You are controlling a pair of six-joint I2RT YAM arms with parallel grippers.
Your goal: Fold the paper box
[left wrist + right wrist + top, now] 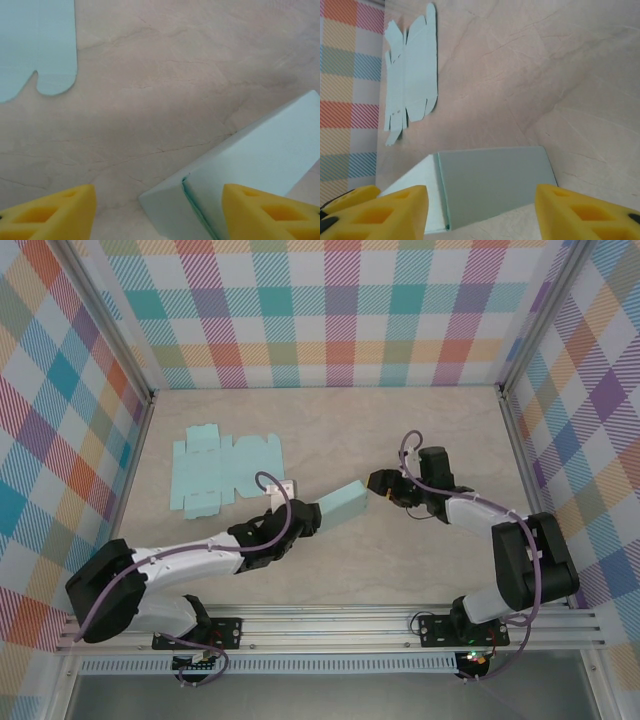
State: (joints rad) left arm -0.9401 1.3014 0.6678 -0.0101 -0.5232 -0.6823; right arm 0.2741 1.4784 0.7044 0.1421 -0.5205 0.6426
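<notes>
Nearest the lens in each wrist view stand two yellow fingertips with moulded hollows. The left claw (160, 215) is spread wide, and so is the right claw (482, 215); neither clamps anything. There are two arms, one folded box (345, 502) and one flat blank (222, 472). The folded box, pale teal card with crisp edges, lies slantwise at the middle of the top view. Its lower-left end sits below the left claw's jaws and its upper-right end just beside the right claw. The flat blank, with scalloped tabs, lies in the upper left, well apart. The veined beige counter (330, 430) is bare toward the upper right, hemmed by plaid walls (330, 310).
</notes>
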